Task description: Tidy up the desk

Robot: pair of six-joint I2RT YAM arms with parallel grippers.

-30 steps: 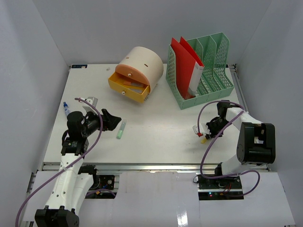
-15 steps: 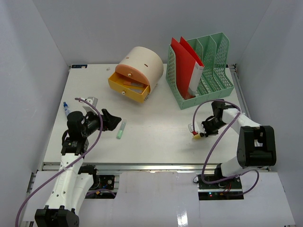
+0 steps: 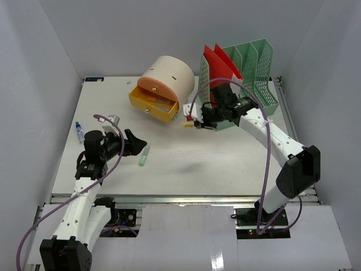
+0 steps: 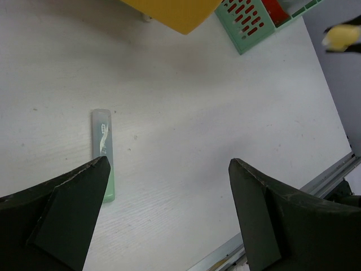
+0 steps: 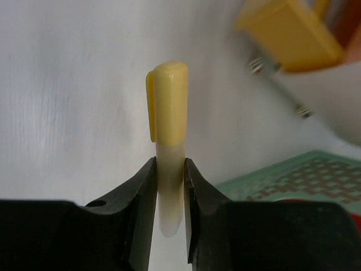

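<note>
The desk (image 3: pixel 214 161) is a white tabletop with an aluminium rail along its front. My right gripper (image 3: pixel 194 121) is shut on a yellow-capped marker (image 5: pixel 170 113), held above the desk just right of the open yellow drawer (image 3: pixel 153 103); the marker's yellow cap (image 3: pixel 188 124) pokes out to the left. My left gripper (image 3: pixel 135 142) is open and empty at the desk's left. A green tube (image 3: pixel 144 155) lies just right of it, and beside my left finger in the left wrist view (image 4: pixel 103 152).
A beige dome-topped organizer (image 3: pixel 166 79) holds the drawer at the back. A green file rack (image 3: pixel 248 76) with red folders (image 3: pixel 217 65) stands at the back right. A blue-capped pen (image 3: pixel 79 131) lies at the left.
</note>
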